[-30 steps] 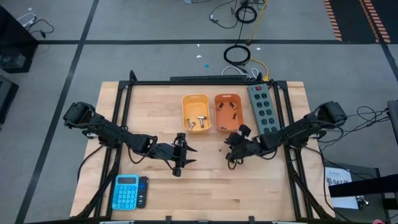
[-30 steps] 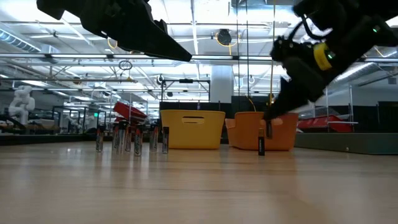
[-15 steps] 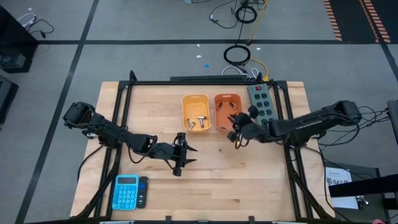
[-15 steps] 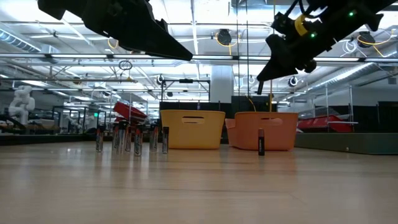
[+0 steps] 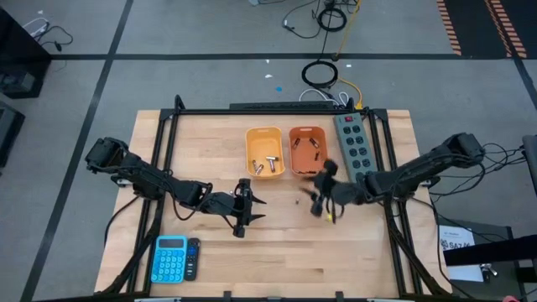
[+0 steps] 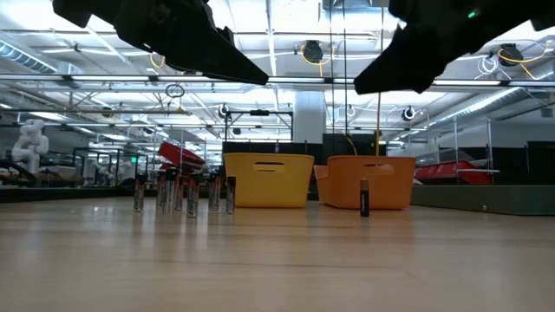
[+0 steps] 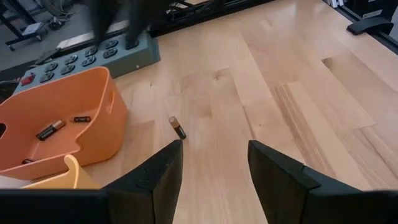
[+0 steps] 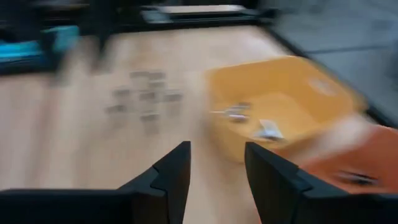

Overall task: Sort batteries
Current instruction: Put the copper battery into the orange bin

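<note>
While the right gripper (image 5: 323, 204) is hovering with fingers apart, I'm judging the upright battery (image 6: 364, 198) light, slippery, best pinched mid-body.

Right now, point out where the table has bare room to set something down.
The near strip between the blue calculator and the table's right edge is bare wood. So is the far left corner, left of the yellow bin. Crowded: the middle, with both bins, the lone battery, the left gripper and right gripper.
</note>
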Motion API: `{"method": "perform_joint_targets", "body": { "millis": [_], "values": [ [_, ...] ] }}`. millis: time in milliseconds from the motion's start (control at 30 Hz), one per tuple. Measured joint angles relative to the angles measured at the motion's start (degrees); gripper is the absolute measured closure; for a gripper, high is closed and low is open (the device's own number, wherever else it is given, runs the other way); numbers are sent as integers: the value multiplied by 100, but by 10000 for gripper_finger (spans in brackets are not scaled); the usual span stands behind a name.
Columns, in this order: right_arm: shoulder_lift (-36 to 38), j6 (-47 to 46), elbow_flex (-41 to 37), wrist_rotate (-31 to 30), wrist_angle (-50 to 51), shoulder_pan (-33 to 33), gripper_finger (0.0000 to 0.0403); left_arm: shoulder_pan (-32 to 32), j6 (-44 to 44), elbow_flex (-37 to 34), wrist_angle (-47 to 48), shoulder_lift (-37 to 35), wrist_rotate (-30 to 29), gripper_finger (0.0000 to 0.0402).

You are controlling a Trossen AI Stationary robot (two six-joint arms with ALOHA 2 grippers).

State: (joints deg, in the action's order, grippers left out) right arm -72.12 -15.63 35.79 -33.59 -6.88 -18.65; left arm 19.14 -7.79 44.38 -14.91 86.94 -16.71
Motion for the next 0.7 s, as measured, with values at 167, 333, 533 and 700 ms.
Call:
{"method": "perform_joint_targets", "body": {
  "millis": [167,333,533,700],
  "values": [
    [-469,-227,2,231,-237,-399,263,1,55,0,-16,0,0,210],
    [-1213,-490,2,217,-431,-437,264,17,246,0,27,0,107,210],
    [-1882,-496,2,196,-957,-217,264,17,254,0,59,0,143,210],
    [-2161,-666,2,178,-984,-54,264,17,256,0,105,0,144,210]
  ]
}}
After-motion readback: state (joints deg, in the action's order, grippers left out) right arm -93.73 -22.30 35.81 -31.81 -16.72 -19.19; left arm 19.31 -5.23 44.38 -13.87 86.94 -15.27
